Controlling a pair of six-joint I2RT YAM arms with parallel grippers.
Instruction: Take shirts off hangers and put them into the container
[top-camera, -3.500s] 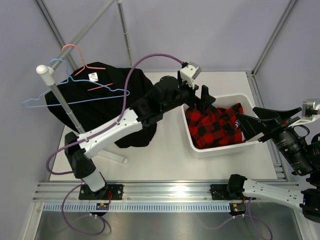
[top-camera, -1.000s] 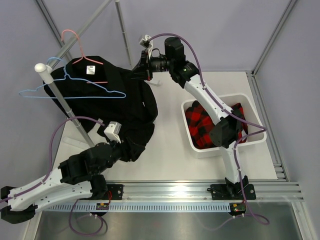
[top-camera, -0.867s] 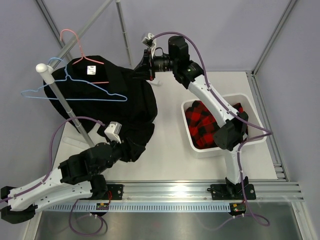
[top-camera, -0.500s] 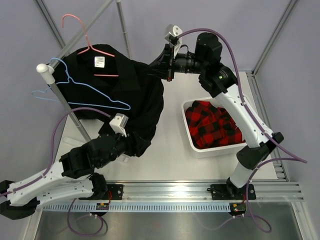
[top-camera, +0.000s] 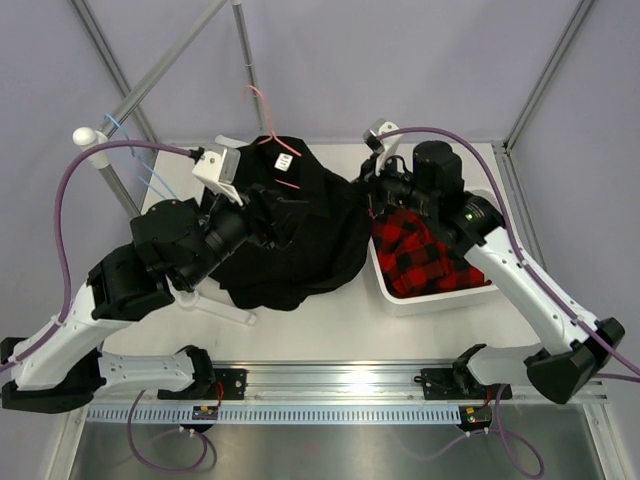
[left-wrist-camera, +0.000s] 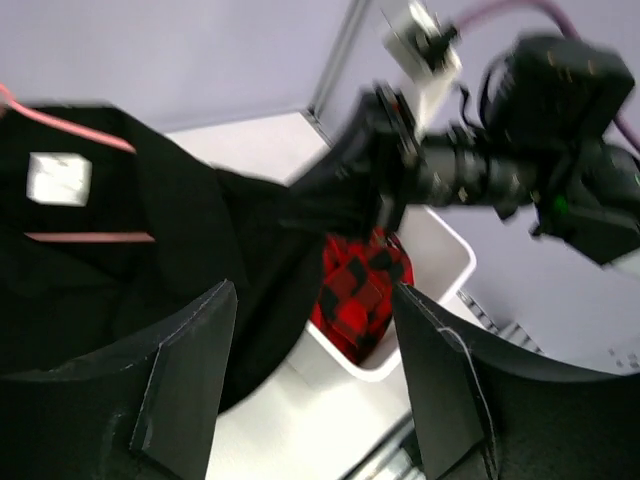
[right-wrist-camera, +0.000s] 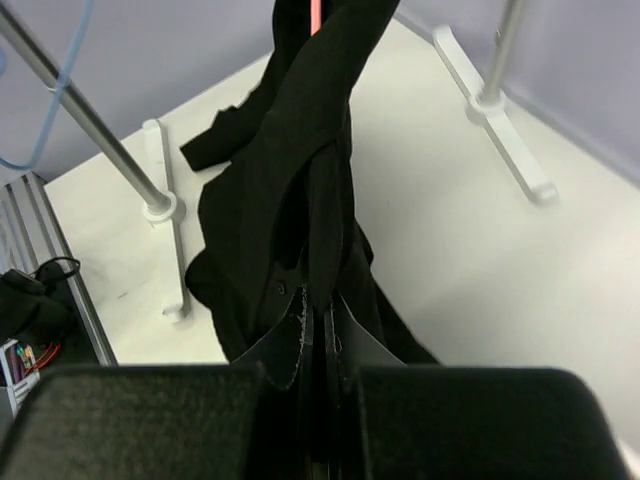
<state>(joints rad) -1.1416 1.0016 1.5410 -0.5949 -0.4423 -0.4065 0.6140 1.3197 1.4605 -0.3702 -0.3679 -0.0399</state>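
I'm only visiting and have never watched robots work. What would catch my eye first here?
A big black shirt hangs bunched in the middle, a pink hanger in its collar and the right gripper pinching one fold. To its right, a bright red-and-black plaid shirt lies in a white laundry basket.

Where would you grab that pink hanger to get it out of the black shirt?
Probably the bare wire neck above the collar, from above on the left: the rest of the pink hanger lies inside the black shirt, which the right gripper pinches at its other side.
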